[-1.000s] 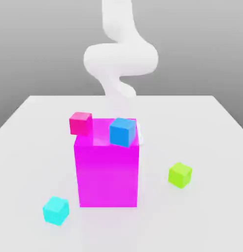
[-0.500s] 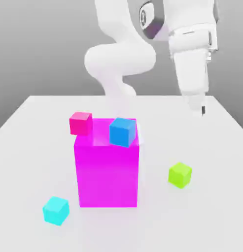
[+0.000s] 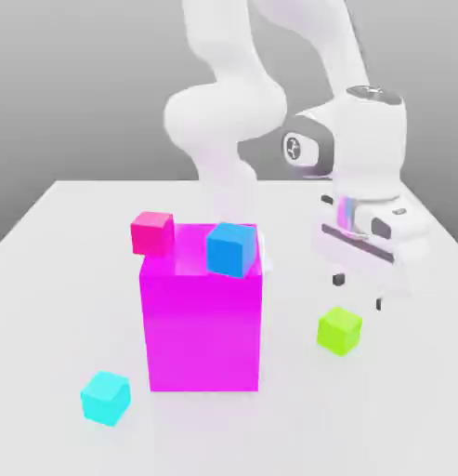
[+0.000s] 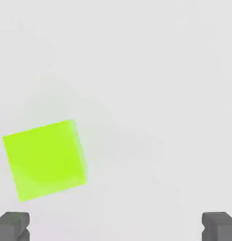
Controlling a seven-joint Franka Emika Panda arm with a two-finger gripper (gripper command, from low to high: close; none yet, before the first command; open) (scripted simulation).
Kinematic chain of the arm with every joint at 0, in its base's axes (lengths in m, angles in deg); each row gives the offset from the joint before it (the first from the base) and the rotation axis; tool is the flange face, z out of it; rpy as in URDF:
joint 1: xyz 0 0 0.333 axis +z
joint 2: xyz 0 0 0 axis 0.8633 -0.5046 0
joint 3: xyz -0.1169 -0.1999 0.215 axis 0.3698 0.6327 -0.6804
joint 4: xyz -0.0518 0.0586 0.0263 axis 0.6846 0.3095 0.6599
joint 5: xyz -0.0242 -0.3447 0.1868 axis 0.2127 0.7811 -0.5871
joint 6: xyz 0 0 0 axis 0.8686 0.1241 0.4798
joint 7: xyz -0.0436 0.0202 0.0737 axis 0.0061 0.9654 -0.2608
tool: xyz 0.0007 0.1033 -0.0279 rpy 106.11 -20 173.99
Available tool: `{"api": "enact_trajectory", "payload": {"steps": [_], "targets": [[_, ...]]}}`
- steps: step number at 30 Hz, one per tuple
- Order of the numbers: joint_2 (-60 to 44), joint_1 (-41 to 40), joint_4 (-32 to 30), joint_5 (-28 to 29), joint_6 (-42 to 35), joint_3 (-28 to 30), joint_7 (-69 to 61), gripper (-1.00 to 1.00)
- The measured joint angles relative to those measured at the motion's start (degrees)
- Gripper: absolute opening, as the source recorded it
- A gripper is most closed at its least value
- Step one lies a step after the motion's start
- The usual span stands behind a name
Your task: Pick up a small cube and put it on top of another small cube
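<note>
With jaws spread wide, the gripper [image 3: 359, 291] hovers right of centre above the lime-green cube [image 3: 339, 331], needing to centre before descending.

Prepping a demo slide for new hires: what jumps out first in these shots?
The big magenta block in the middle of the white table dominates, with a blue cube at its top edge and a pink cube by its upper corner on the exterior view's left. Next is the white arm, its open gripper hanging just above the lime-green cube on the exterior view's right. A cyan cube sits alone in front.
</note>
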Motion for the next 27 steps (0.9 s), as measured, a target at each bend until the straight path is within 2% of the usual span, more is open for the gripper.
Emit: {"api": "enact_trajectory", "payload": {"steps": [5,8,10,11,18,22,27], "targets": [[-8.95,1.76,-0.06,-3.71,7.46,-0.95,-5.57,0.0],[-15.14,-1.77,0.94,-7.23,12.64,-5.38,-8.11,0.0],[-19.24,-4.43,1.6,-7.2,16.04,-7.91,-8.24,0.0],[-20.46,-5.11,1.8,-7.12,17.05,-8.53,-8.24,-1.0],[-20.33,-5.18,1.78,-7.18,16.82,-8.61,-8.27,-1.0],[-13.33,-3.0,0.63,-4.82,11.0,-5.85,-6.45,-1.0],[-3.18,-3.23,-1.12,-3.2,2.48,-5.56,-5.41,-1.0]]}}
